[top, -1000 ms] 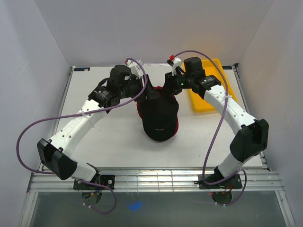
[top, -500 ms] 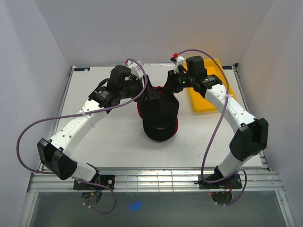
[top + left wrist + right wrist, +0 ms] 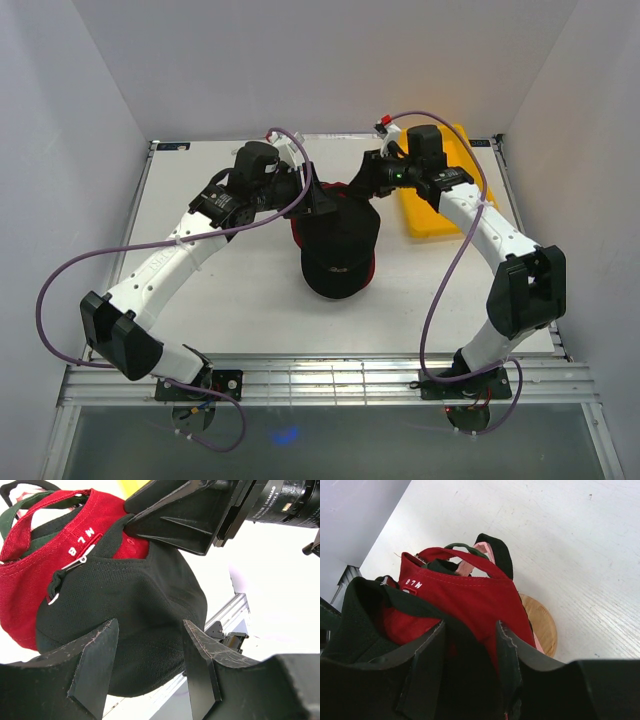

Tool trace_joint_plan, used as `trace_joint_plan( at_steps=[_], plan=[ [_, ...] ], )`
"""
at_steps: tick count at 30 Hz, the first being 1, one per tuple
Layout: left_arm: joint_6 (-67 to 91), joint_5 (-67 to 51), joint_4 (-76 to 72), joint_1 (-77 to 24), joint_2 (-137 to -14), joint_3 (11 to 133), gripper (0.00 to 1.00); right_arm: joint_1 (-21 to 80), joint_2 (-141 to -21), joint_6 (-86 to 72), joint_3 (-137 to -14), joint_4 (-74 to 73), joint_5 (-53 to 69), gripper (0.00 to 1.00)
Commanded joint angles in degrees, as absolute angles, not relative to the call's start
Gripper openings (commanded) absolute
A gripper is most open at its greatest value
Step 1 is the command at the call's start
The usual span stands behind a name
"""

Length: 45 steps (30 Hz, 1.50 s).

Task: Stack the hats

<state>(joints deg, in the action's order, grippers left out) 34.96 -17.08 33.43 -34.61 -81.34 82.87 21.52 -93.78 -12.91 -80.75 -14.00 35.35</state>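
Black cap [image 3: 338, 245] sat uppermost on the pile at mid-desk [image 3: 230, 290], its brim toward the arm bases. It covered the red cap [image 3: 30, 575], whose strap end stuck out at the far side. Beneath the red cap only slivers of the dark green cap [image 3: 462, 545] and the pink cap [image 3: 482, 547] showed, the pile resting on the wooden stand [image 3: 542, 622]. Both grippers flanked the black cap's rear edge, probably to seat it squarely. Left gripper [image 3: 150, 622]: jaws apart astride the crown, nothing clamped. Right gripper [image 3: 470, 624]: jaws apart, black cloth lying in the gap but not visibly pinched, which reads as a release. Compared with a second earlier, the right wrist had turned a little and shifted only slightly. The left arm and the black cap were practically unmoved. Judged: last cap placed, stack near complete.
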Motion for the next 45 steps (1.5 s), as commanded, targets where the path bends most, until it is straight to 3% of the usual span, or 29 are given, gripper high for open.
trace_joint_plan(
  at_steps=[1,3,7,10,22,29,36,39,45],
  plan=[
    [34.3,-16.1,33.7,-34.4,-80.9,82.7,0.63,21.4,-92.1,-13.6,-79.8,-12.5,33.8,0.49],
    [34.2,-15.7,34.5,-34.4,-81.0,83.7,0.64,21.1,-91.5,-14.6,-79.0,-12.7,32.4,0.49],
    [33.9,-15.9,34.9,-34.4,-80.4,86.6,0.64,20.7,-88.3,-15.7,-76.9,-11.6,29.5,0.67],
    [33.7,-16.3,36.1,-34.4,-80.5,89.4,0.66,20.2,-87.2,-17.3,-76.8,-10.3,29.0,0.74],
    [32.8,-14.2,39.3,-34.4,-79.4,90.0,0.66,19.5,-84.3,-22.2,-76.3,-8.5,26.2,0.82],
    [30.0,-2.5,47.3,-34.4,-86.6,99.3,0.56,19.0,-80.8,-25.7,-73.8,-8.8,24.5,0.77],
    [29.8,-3.3,46.7,-34.4,-87.7,96.7,0.45,19.0,-73.0,-26.3,-68.2,-9.5,25.2,0.71],
    [29.8,-3.3,46.2,-34.4,-87.4,95.5,0.43,19.0,-69.3,-27.0,-64.3,-8.8,27.2,0.62],
    [29.6,-4.0,46.0,-34.4,-88.5,94.9,0.41,19.1,-63.8,-30.1,-55.3,-7.6,27.4,0.61]
  ],
)
